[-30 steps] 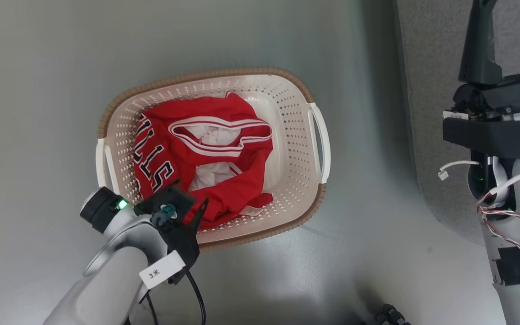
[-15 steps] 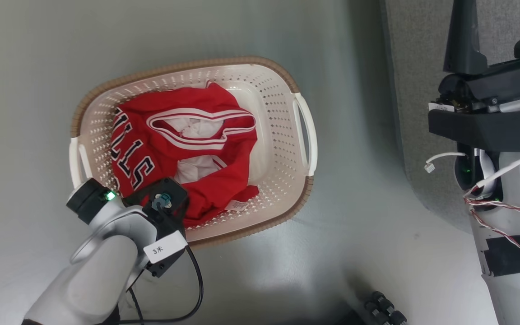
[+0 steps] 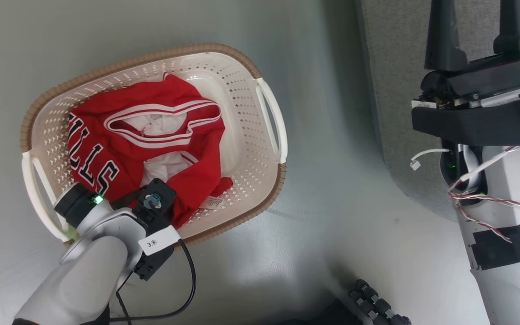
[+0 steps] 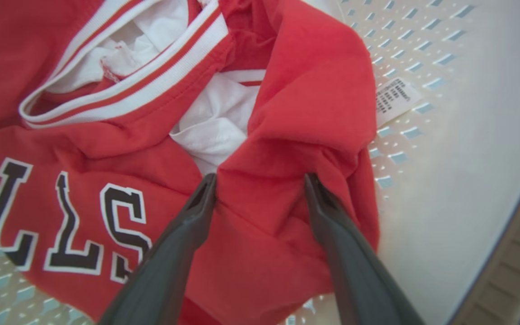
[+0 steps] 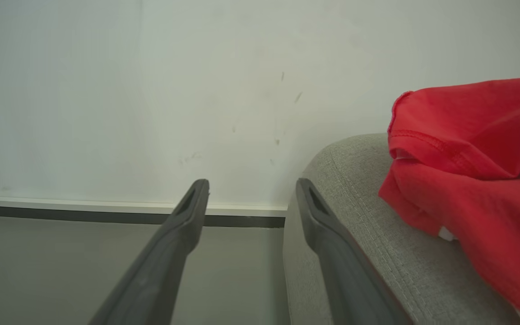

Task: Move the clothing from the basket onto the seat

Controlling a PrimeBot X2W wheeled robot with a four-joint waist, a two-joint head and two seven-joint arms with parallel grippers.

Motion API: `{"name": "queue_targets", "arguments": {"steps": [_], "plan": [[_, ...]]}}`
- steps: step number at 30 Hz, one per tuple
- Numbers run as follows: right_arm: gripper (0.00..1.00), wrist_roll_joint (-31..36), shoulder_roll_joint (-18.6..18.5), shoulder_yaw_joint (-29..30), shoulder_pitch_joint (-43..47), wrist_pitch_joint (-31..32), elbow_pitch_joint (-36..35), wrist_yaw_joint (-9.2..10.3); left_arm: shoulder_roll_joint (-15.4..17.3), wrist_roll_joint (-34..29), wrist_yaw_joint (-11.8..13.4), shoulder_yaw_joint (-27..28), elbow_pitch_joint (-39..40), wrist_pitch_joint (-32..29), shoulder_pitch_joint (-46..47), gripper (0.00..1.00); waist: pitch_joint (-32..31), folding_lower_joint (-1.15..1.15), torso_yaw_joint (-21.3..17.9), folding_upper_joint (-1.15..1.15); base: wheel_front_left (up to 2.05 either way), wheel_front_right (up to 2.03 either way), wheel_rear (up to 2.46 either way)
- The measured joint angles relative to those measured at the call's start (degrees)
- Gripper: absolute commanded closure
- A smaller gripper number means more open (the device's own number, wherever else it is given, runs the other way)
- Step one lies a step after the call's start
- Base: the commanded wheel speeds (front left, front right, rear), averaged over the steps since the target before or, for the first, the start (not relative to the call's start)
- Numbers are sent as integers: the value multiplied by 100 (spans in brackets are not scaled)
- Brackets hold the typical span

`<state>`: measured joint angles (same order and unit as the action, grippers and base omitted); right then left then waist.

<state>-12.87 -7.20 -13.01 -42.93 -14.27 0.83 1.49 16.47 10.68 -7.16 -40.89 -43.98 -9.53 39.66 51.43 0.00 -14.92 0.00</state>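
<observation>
Between left gripper (image 4: 260, 178) fingers, spread wide: red jersey (image 4: 282, 113) fold in basket (image 4: 449, 162), seemingly touched. Pickup step; next, clamp and lift.

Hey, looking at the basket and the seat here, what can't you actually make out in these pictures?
1. Jersey lettering, left wrist view: the word's start runs off the left edge and into folds.
2. Care label, left wrist view: print too small to read.
3. Red garment on the seat, right wrist view: cut off by the right edge.
4. Basket floor under the jersey, head view: covered by cloth.
</observation>
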Motion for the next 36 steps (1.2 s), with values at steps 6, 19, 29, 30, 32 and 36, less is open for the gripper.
{"name": "queue_targets", "arguments": {"steps": [6,19,29,30,32,36], "plan": [[0,2,29,-3,7,-3,77,-8,-57,32,0,-165,-30,7,33,97,-51,-1,-69,0,0,0,0],[0,81,26,62,10,-45,438,-23,-277,417,-41,-140,-20,557,135,100,-323,-1,46,0,0,0,0],[0,142,-99,160,302,-45,840,-48,-706,968,-41,270,3,1241,156,100,-832,-1,271,0,0,0,0],[0,142,-104,172,339,-45,884,-48,-732,1001,-40,283,-3,1298,156,100,-900,-1,299,0,0,0,0],[0,143,-118,190,425,-45,950,-48,-769,1047,-40,299,-9,1394,156,100,-1038,-1,355,0,0,0,0],[0,148,-137,226,598,-45,1076,-48,-868,1150,-41,344,-12,1584,157,100,-1336,-1,478,0,0,0,0]]}}
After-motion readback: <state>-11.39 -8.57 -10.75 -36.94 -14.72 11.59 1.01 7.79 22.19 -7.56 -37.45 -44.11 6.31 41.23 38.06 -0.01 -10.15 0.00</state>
